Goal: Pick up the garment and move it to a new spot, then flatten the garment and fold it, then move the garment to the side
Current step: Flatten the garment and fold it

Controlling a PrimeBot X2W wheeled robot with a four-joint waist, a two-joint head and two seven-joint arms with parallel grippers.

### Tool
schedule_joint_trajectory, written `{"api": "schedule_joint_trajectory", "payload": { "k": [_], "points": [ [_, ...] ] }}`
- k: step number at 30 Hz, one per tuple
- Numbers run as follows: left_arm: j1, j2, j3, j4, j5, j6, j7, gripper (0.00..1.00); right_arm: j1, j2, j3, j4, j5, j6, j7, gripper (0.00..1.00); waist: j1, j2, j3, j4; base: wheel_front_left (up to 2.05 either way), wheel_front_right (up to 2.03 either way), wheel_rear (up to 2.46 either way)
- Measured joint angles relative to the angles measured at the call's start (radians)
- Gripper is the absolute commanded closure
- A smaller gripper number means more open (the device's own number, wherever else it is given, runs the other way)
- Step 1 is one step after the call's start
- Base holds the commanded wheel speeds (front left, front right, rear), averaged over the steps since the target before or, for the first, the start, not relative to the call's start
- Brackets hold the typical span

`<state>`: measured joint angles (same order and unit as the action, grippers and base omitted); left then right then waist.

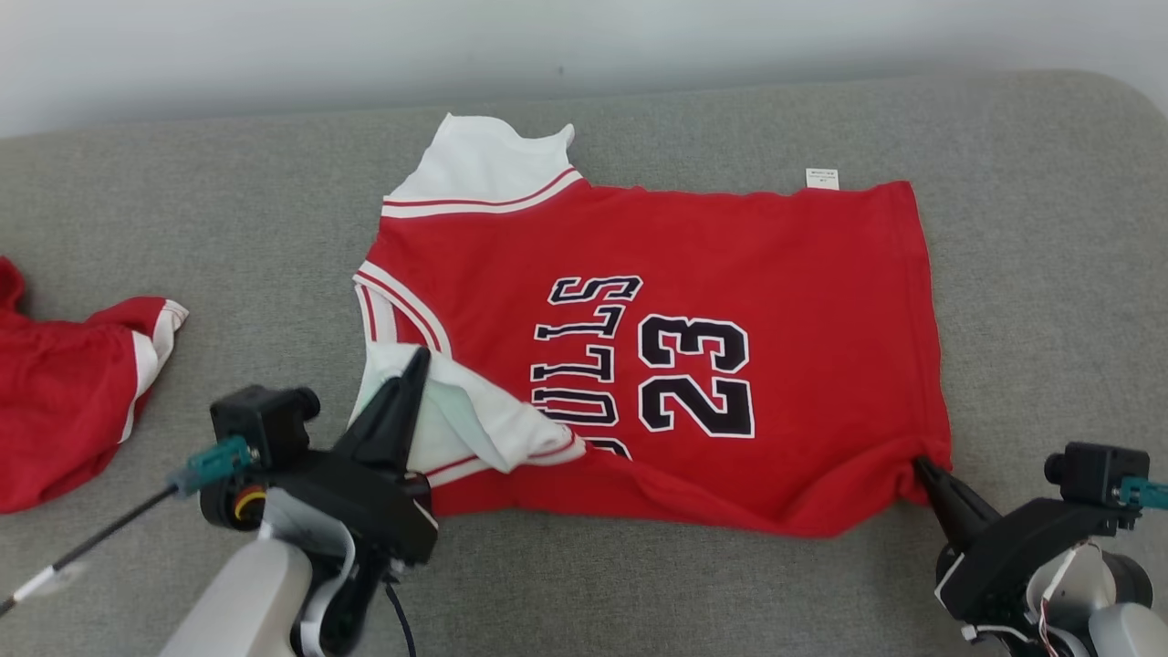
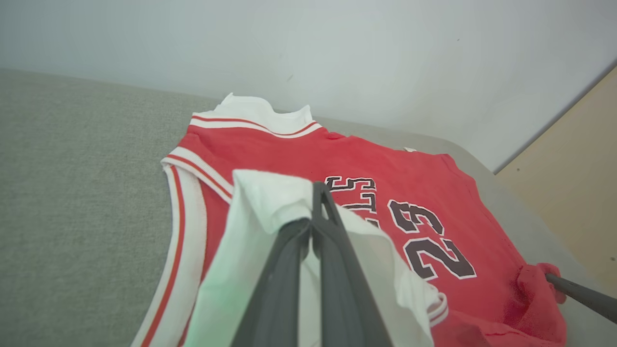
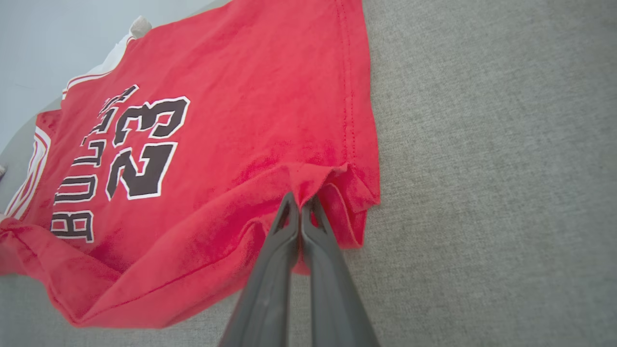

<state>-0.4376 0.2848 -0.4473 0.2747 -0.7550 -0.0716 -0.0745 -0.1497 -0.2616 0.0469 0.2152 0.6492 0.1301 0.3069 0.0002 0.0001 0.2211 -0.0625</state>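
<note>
The garment (image 1: 730,274) is a red sleeveless jersey with white trim and black "BULLS 23" lettering, spread sideways on the grey cushion, collar end to the left. My left gripper (image 1: 415,360) is shut on its near white shoulder strap, which is lifted and turned over the red front; in the left wrist view the gripper (image 2: 315,202) pinches that white cloth of the garment (image 2: 376,159). My right gripper (image 1: 920,465) is shut on the near hem corner, which bunches at the fingertips. The right wrist view shows the right gripper (image 3: 300,205) pinching the red hem of the garment (image 3: 231,96).
A second red garment with white trim (image 1: 64,383) lies crumpled at the cushion's left edge. The grey cushion (image 1: 1049,274) runs back to a pale wall, with bare cloth on the right and in front. A tan panel stands beyond the cushion's right end.
</note>
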Motion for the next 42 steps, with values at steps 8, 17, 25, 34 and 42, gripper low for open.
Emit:
{"api": "schedule_joint_trajectory", "payload": {
  "k": [8,17,25,34,42],
  "points": [
    [-0.166,-0.009,-0.006,0.225,-0.002,-0.04,-0.035,1.0,-0.083,-0.003,0.009,0.06,0.022,0.0,-0.009,1.0,0.0,0.0,0.025,-0.021,0.0,0.0,0.0],
    [-0.263,-0.034,-0.063,0.404,-0.013,-0.055,-0.114,0.72,-0.154,-0.007,0.025,0.105,0.028,0.0,-0.074,0.21,-0.0001,0.0,0.027,-0.032,0.0,0.0,0.0],
    [-0.275,-0.033,-0.087,0.447,-0.024,-0.058,-0.179,0.0,-0.169,-0.036,0.038,0.155,0.01,0.0,-0.162,0.0,-0.0001,0.0,0.007,-0.02,0.0,0.0,0.0],
    [-0.104,0.001,-0.034,0.386,0.02,-0.057,-0.188,0.0,-0.086,-0.073,0.047,0.192,0.009,0.0,-0.215,0.0,-0.0003,-0.0001,-0.028,0.009,0.0,0.0,0.0],
    [0.021,-0.008,-0.027,0.389,0.037,-0.052,-0.188,0.0,-0.069,-0.073,0.068,0.218,-0.013,0.0,-0.247,0.0,-0.0003,-0.0001,-0.034,0.026,0.0,0.0,0.0]
  ]
}}
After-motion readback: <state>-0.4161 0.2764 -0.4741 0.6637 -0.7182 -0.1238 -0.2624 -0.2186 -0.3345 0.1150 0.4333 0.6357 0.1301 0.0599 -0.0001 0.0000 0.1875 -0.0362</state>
